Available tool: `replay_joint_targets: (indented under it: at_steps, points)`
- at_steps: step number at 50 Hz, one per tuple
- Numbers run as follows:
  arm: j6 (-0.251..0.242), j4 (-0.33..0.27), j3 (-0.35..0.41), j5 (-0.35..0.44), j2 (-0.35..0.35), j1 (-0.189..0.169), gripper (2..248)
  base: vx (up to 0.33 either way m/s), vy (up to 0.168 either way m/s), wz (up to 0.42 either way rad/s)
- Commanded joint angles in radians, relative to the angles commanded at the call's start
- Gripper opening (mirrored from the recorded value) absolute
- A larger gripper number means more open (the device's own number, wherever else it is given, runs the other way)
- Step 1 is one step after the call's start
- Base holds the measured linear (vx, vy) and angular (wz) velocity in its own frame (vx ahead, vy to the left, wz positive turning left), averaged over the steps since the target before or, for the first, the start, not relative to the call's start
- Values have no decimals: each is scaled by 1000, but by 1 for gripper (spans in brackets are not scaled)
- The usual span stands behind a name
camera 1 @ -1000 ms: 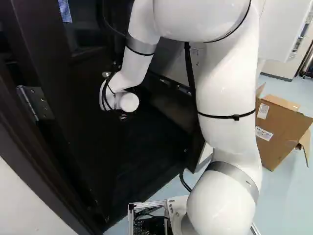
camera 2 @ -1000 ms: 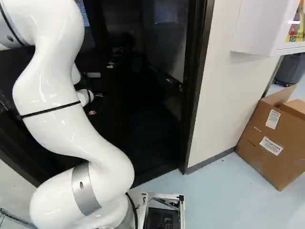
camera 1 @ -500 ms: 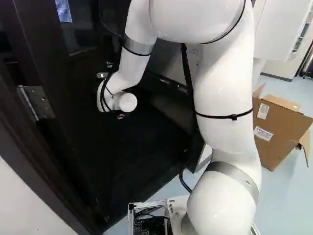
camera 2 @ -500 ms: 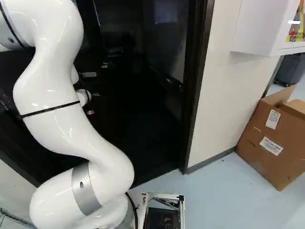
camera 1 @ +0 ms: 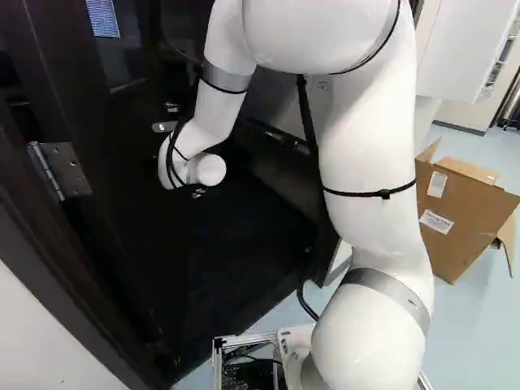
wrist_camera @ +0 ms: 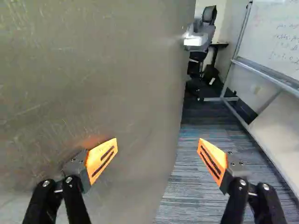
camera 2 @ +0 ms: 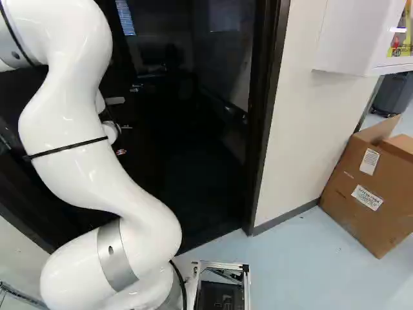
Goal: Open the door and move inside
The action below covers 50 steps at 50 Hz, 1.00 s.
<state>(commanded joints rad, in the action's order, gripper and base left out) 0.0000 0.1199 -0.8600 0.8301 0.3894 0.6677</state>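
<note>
The gripper [camera 2: 121, 152] shows only as a small piece below my wrist in the right base view, the rest hidden. In the wrist view the gripper [wrist_camera: 158, 156] stands open. One orange-padded finger is in front of the broad door face [wrist_camera: 93, 70]; the other hangs over carpet past the door's edge. Whether the nearer finger touches the door is unclear. The dark door [camera 1: 138, 236] stands ajar inward, its hinge [camera 1: 67, 169] at the left of the left base view. A silver handle [camera 1: 164, 127] shows beside my wrist. The dark doorway [camera 2: 197, 161] lies right of the door.
The right door frame [camera 2: 266, 116] meets a pale wall [camera 2: 303, 110] with a white cabinet [camera 2: 352, 39]. A cardboard box [camera 2: 368, 187] sits by that wall. Through the doorway are a whiteboard [wrist_camera: 275, 42] on a wheeled stand, a chair [wrist_camera: 204, 32] and striped carpet [wrist_camera: 191, 196].
The door has swung farther inward; its handle has shifted left in both base views. My wrist has moved left along with it. The base has not moved.
</note>
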Motion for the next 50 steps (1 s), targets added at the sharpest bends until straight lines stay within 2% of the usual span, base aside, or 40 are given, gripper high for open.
replay_joint_targets:
  at_steps: [50]
  points:
    - [0,-135,-52,0,41,31,247,0,0,0]
